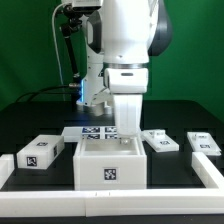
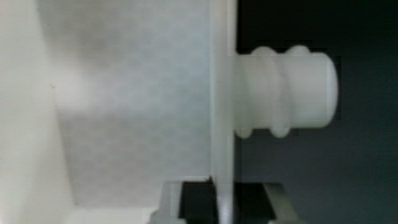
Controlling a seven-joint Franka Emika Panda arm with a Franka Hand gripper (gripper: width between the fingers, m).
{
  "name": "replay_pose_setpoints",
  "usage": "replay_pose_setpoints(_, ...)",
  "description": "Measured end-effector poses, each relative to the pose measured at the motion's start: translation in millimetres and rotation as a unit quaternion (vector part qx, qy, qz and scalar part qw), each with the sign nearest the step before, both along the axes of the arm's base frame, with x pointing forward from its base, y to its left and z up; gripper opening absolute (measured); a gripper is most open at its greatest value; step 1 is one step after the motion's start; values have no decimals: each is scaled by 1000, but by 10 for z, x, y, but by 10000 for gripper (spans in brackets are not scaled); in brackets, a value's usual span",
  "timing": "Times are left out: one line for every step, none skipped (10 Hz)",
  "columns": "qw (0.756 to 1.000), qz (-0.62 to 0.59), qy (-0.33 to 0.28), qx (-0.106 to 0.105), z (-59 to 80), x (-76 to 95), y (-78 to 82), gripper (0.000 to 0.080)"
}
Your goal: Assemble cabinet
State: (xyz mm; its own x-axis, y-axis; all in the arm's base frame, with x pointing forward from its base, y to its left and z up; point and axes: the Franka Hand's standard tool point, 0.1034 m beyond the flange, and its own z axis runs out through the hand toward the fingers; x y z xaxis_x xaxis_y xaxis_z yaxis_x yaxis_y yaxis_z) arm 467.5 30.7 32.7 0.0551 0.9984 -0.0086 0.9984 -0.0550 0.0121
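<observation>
Front rail: low white rail along the near edge of the black bench; it lies closest to the exterior camera, in front of and below the pincer.
Cabinet: large white rectangular box shell with a square black-and-white tag on its front. It stands on the bench directly under the pincer, between the pincer and the rail.
Pincer: white two-finger pincer reaching down onto the cabinet's rear top edge. In the wrist view the pincer is set narrow, its dark fingers one on each side of a thin white wall. I cannot tell whether the pads press that wall.
Stub: ridged white round stub juts from one face of the wall, beyond the fingertips.
Marker board: flat white tagged board just behind the cabinet, close beside the pincer on the exterior view's left.
Loose parts: white tagged block well off to the exterior view's left of the pincer. A small white piece and an outer white piece lie to the exterior view's right.
Handling: I judge the shell stiff, smooth and likely slippery. It looks light for its bulk, so an off-centre push could slide or tip it.
Hold: the thin wall looks like the only part slim enough for the fingers; grip it deep and clear of the stub.
</observation>
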Motion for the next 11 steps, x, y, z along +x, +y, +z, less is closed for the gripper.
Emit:
replay_pose_setpoints(1000, 2, 0, 1, -3, 47, 91, 34)
replay_pose_setpoints(1000, 3, 3, 3, -17, 103, 205, 34)
replay_pose_setpoints(1000, 9, 0, 6, -21, 194, 320, 34)
replay_pose_setpoints(1000, 11, -5, 10, -21, 280, 429, 34)
replay_pose_setpoints(1000, 9, -5, 12, -20, 340, 520, 34)
replay_pose_setpoints(1000, 10, -6, 15, -19, 430, 637, 34)
replay_pose_setpoints(1000, 9, -10, 18, -19, 516, 718, 34)
replay_pose_setpoints(1000, 7, -5, 17, -19, 536, 750, 34)
replay_pose_setpoints(1000, 4, 3, 14, -20, 534, 785, 34)
replay_pose_setpoints(1000, 4, 11, 12, -19, 538, 812, 34)
replay_pose_setpoints(1000, 2, 11, 12, -16, 537, 819, 34)
